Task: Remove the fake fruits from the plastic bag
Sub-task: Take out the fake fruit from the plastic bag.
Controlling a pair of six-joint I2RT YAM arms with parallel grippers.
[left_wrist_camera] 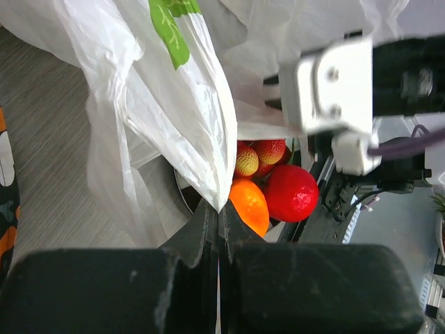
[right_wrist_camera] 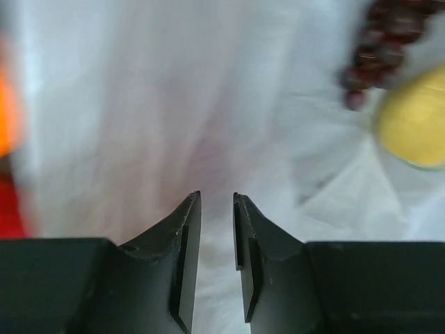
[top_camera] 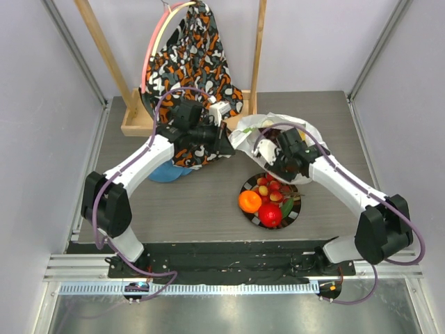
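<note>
Left end effector (left_wrist_camera: 219,210) clenched on plastic bag (left_wrist_camera: 174,118) corner, bag lying crosswise; right end effector (right_wrist_camera: 216,198) parted.

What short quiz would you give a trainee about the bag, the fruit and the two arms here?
1. True or false: the orange lies on the plate.
2. What is the left pincer clamped on? A the bag; B the plate; C nothing.
3. In the right wrist view, which yellow fruit lies beside the grapes on the white plastic?

Key: 1 true. 2 A. 3 the lemon.
</note>
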